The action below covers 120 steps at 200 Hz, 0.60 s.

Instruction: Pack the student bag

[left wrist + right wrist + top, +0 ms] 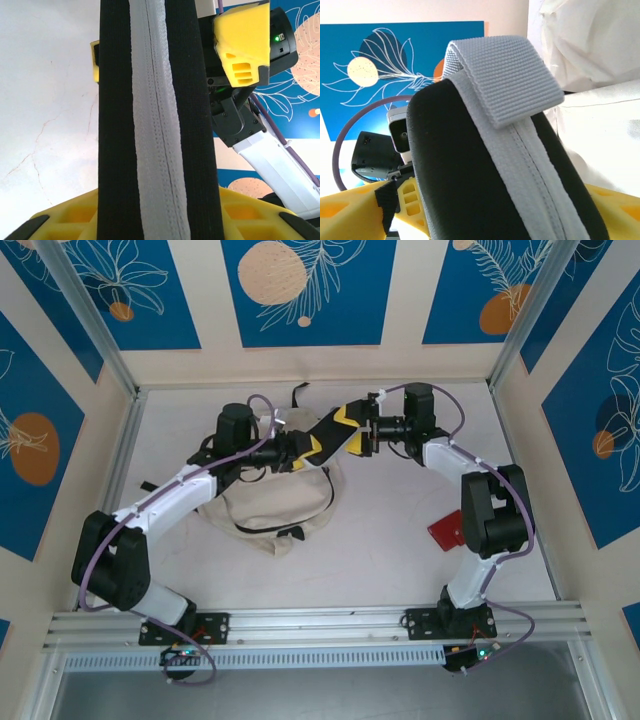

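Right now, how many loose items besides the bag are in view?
2: a black padded case held up above the bag, and a red flat item beside the right arm. Others may be hidden.

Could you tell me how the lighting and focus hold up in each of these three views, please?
Top external: evenly lit and sharp, with only faint shadows on the table. Left wrist: the grey strip on the black case is crisp enough to show stitching, while the table behind is washed out. Right wrist: the strap is sharp, the student bag overexposed, its folds nearly lost.
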### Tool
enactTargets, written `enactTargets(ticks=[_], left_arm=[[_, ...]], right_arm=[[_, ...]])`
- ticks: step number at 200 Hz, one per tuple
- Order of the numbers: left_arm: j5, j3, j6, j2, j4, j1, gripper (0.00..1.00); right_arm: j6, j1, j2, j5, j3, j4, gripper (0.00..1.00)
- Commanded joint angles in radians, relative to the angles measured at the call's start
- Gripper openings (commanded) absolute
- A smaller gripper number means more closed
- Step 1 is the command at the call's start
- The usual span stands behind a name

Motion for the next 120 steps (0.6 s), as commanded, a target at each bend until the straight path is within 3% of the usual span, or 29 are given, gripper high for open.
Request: enactTargets(ticks=[1, 39, 61, 93, 120], left_arm=[[0.037, 0.012, -0.020, -0.029, 0.038, 0.018, 0.39], [0.030, -0.002, -0.019, -0.029, 0.026, 0.035, 0.45], [0.005, -0.008, 0.015, -0.047, -0.022, 0.049, 0.57], [-0.103, 0.003, 0.148, -0.100, -0.242, 0.086, 0.82], [-0.317, 0.033, 0.290, -0.127, -0.524, 0.122, 0.90]], right_arm=[[0.076, 0.006, 0.001, -0.020, -0.028, 0.101, 0.84], [0.120, 0.001, -0.003, -0.009, -0.033, 0.131, 0.59], [0.115, -0.007, -0.020, 0.019, -0.053, 0.131, 0.50], [0.022, -0.033, -0.051, 0.077, -0.068, -0.006, 0.47], [-0.100, -0.061, -0.086, 0.143, -0.084, -0.154, 0.46]])
